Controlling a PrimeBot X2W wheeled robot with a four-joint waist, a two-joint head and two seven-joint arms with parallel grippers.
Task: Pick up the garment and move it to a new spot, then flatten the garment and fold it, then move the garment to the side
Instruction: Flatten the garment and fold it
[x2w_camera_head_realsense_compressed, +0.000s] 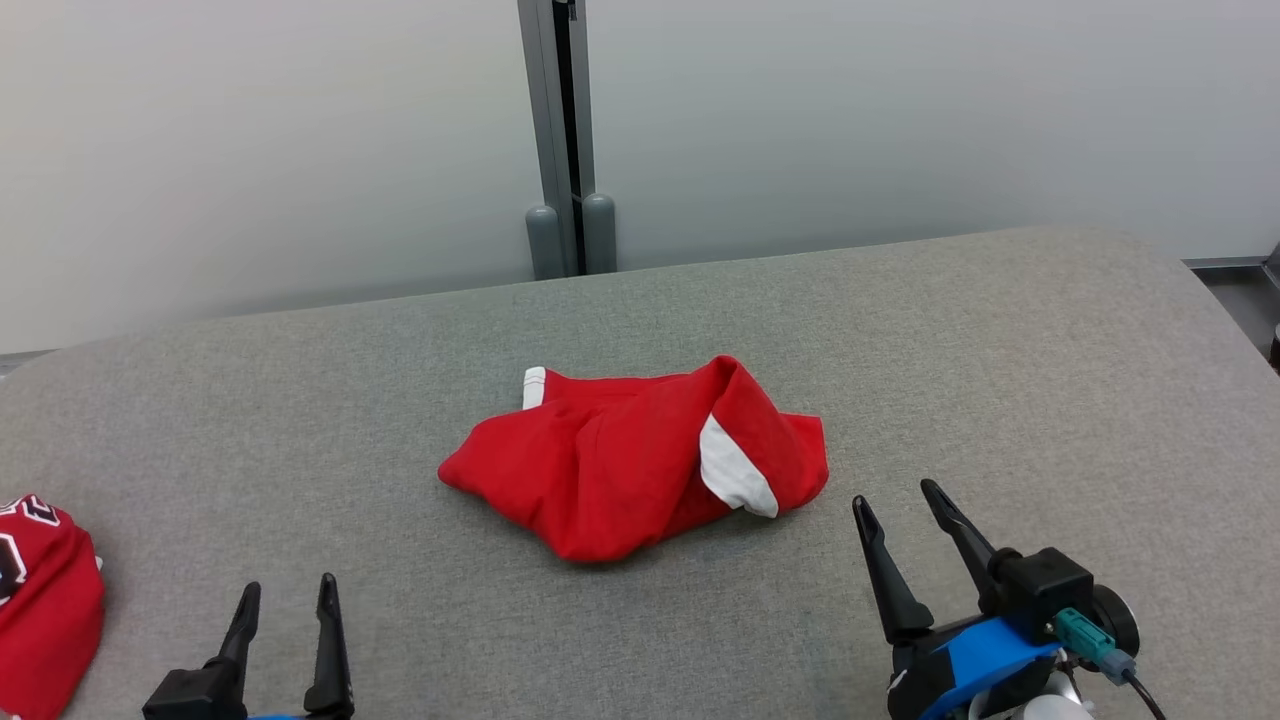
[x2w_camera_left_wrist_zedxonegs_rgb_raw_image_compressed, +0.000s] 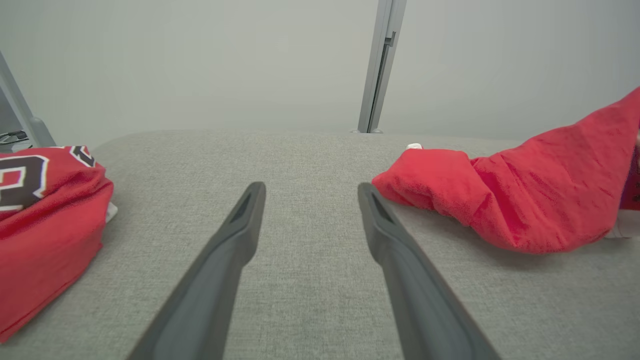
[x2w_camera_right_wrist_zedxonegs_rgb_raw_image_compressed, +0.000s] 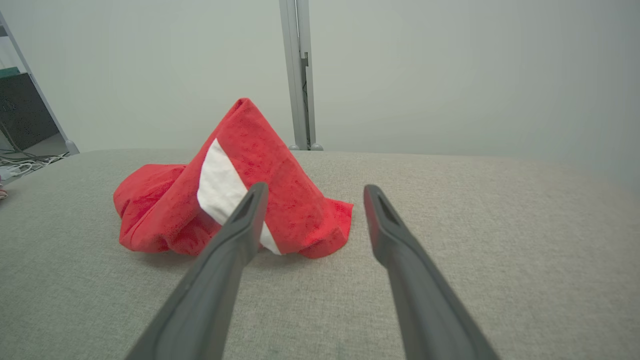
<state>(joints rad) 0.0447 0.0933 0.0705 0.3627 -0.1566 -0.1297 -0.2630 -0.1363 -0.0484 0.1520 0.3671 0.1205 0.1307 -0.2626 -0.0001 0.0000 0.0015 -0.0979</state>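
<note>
You are holding the left claw (x2w_camera_head_realsense_compressed: 288, 582) and right claw (x2w_camera_head_realsense_compressed: 894, 492) spread apart, empty; be aiming the right one forward-left at the raised fold of the crumpled red-and-white fabric garment (x2w_camera_head_realsense_compressed: 620, 470).

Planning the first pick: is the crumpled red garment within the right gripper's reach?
Likely yes: the right gripper, fingers open, sits near the red garment with only bare grey fabric between.
</note>
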